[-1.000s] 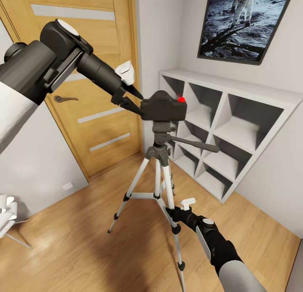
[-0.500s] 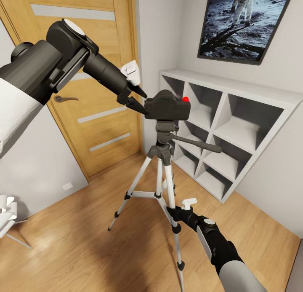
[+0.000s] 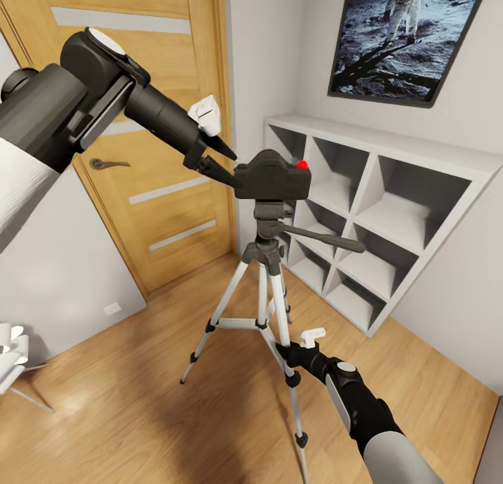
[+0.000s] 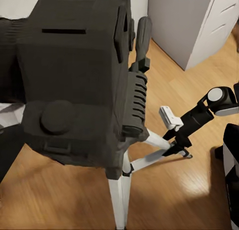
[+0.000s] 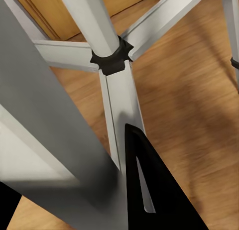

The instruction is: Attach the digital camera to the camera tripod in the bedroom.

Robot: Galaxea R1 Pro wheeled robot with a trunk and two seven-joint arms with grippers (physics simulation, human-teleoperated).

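Head view: left gripper (image 3: pixel 222 168) open beside the small chunky black digital camera with its red dot (image 3: pixel 272 176), which sits on the dark grey head of the tall silver-legged camera tripod (image 3: pixel 267 260). Right gripper (image 3: pixel 288 350) low beside a silver front leg, fingers closed around it by the look of the right wrist view, one black finger (image 5: pixel 149 190) pressed along the leg.

Risks, as a judgement: sideways push from the left arm tipping the light tripod toward the white cube shelves (image 3: pixel 377 211); poor seating dropping the camera to the light wood plank floor (image 3: pixel 140 400); misalignment off the head's centre; right arm's pull on the leg skewing the stand, spoiling the fit.
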